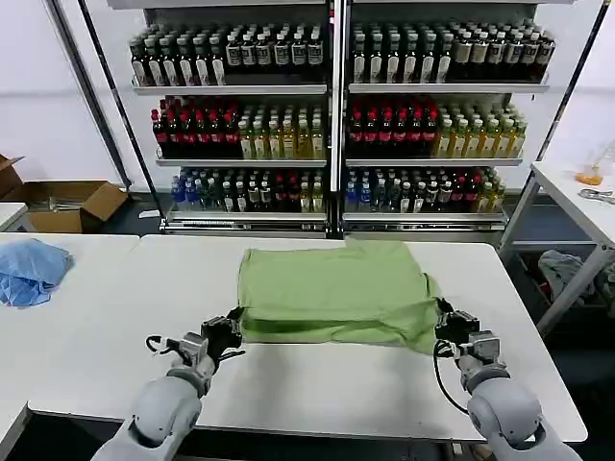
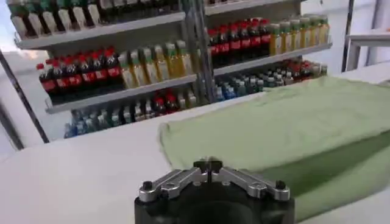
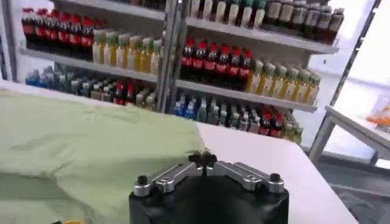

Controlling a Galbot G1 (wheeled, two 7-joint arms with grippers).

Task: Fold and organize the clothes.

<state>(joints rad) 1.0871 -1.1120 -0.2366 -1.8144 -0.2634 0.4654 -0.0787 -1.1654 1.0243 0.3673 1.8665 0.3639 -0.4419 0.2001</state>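
Note:
The light green shirt (image 1: pixel 336 283) lies folded into a flat, wide rectangle in the middle of the white table (image 1: pixel 317 384); its collar and print are hidden. My left gripper (image 1: pixel 233 325) is raised at the shirt's near left corner. In the left wrist view its fingertips (image 2: pixel 208 164) are at the edge of the shirt (image 2: pixel 292 122), partly open. My right gripper (image 1: pixel 444 317) sits at the near right corner. In the right wrist view it (image 3: pixel 203 159) is partly open where the corner of the shirt (image 3: pixel 79 134) ends.
A crumpled light blue cloth (image 1: pixel 29 269) lies on the table to the far left. Shelves of bottles (image 1: pixel 336 115) stand behind the table. An open cardboard box (image 1: pixel 72 204) is on the floor at the left, and a second table (image 1: pixel 577 202) stands at the right.

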